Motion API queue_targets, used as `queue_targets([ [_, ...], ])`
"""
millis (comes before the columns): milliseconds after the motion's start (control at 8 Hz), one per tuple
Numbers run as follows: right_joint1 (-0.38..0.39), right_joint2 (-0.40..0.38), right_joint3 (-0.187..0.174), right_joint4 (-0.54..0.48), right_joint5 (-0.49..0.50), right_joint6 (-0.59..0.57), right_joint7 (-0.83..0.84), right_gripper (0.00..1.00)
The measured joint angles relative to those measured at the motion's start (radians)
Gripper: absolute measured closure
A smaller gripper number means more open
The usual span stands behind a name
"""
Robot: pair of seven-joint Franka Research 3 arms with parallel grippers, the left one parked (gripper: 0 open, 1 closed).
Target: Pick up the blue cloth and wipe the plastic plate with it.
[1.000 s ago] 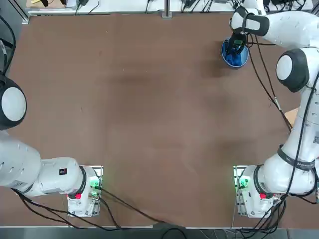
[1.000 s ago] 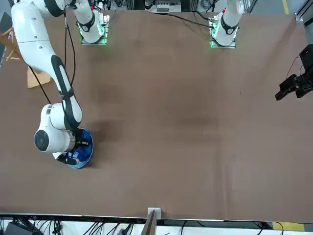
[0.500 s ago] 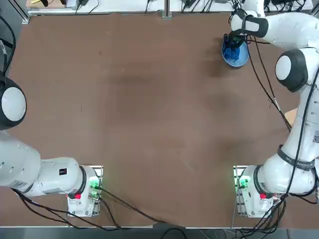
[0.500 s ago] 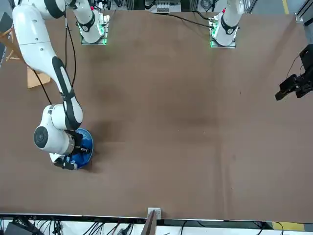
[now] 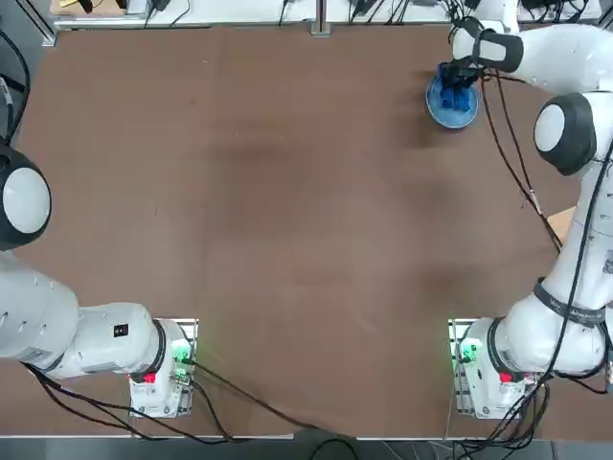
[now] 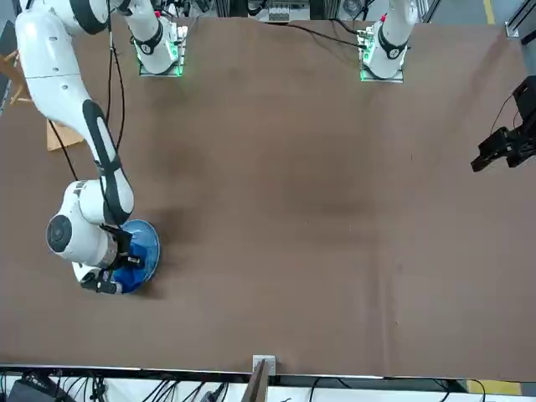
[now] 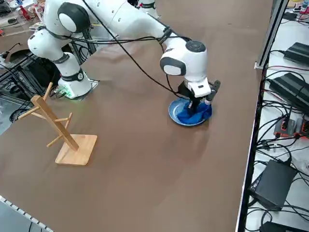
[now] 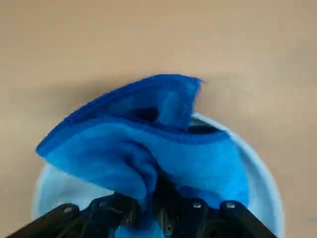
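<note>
Right now the deep royal-blue folded fabric cloth (image 8: 148,148) is bunched up on the small round light-blue plastic plate (image 8: 260,183), draped over most of its surface, with one folded corner reaching out past the rim over the brown tabletop (image 5: 287,211). The right gripper (image 8: 161,210), black-fingered on a white arm, is clamped tight on the cloth, pinching a fold between its fingers and pointing down onto the plate. From overhead the cloth (image 5: 457,79) covers the far part of the plate (image 5: 450,113), which sits near the table's far edge toward the far right corner on the robot's side. Seen from the side, the plate (image 7: 174,114) lies flat close to that edge. Well apart, a bare wooden rack (image 7: 60,130) on a square base stands near the right edge.
</note>
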Motion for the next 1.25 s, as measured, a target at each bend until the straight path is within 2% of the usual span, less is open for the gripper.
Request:
queue_targets([
  [250, -0.021, -0.001, 0.001, 0.008, -0.009, -0.048, -0.005, 0.84],
  [625, -0.001, -0.005, -0.004, 0.016, 0.041, -0.128, 0.011, 0.84],
  [1250, 0.060, -0.006, -0.020, 0.017, 0.067, -0.126, 0.089, 0.84],
])
